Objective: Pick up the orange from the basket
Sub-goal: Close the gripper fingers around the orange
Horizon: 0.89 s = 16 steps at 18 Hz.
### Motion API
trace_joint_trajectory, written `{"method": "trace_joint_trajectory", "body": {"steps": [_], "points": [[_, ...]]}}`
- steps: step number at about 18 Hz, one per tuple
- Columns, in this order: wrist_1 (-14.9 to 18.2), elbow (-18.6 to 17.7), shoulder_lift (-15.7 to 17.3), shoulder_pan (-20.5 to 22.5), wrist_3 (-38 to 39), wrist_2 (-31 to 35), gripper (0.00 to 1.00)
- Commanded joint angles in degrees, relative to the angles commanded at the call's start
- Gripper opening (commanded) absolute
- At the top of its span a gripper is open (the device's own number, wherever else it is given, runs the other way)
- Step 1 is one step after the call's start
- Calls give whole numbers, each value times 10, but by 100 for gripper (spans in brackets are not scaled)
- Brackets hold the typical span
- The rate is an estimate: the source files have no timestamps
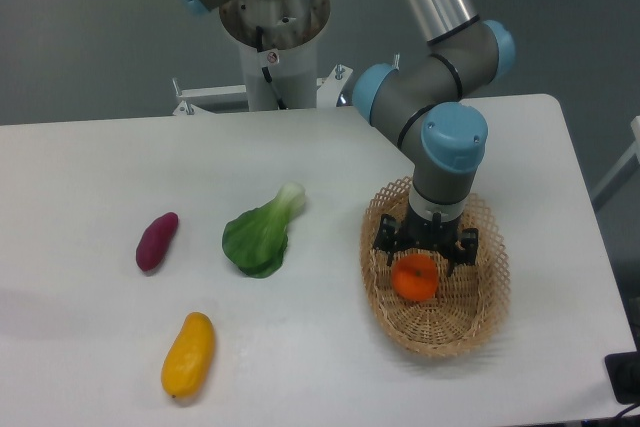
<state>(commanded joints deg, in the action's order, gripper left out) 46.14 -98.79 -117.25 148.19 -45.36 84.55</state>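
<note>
**A:** Where is the orange (415,278) seen?

**B:** It is seen lying inside the wicker basket (470,329), at about the middle of the basket floor. The basket is set on the right part of the white table (120,162), its long axis running roughly front to back.

**A:** And the gripper (426,248)?

**B:** It is held straight down over the basket, directly above the orange. The two fingers are spread wide, one seen at the orange's left shoulder and one at its right. The claw is noted as released; nothing is grasped. Whether the fingertips are touching the fruit's skin cannot be told, since the upper edge of the orange is partly covered by the gripper body.

**A:** How is the arm placed?

**B:** The grey wrist with its blue cap (454,137) is stacked upright over the gripper, and the silver upper link is angled away to the top of the view.

**A:** What else is recorded on the table?

**B:** A bok choy (259,232) is laid near the centre, well apart from the basket. A purple sweet potato (156,241) is noted to its left. A yellow-orange mango (188,353) is laid near the front edge, below those two. The robot's base column (273,32) is seen behind the table
</note>
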Motion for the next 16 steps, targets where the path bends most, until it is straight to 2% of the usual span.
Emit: {"method": "trace_joint_trajectory", "body": {"steps": [6,9,16], "points": [[-23,1,-11,-1,21,3,100],[-24,2,-14,-3,21,9,88],[-25,4,-16,-3,18,10,79]]}}
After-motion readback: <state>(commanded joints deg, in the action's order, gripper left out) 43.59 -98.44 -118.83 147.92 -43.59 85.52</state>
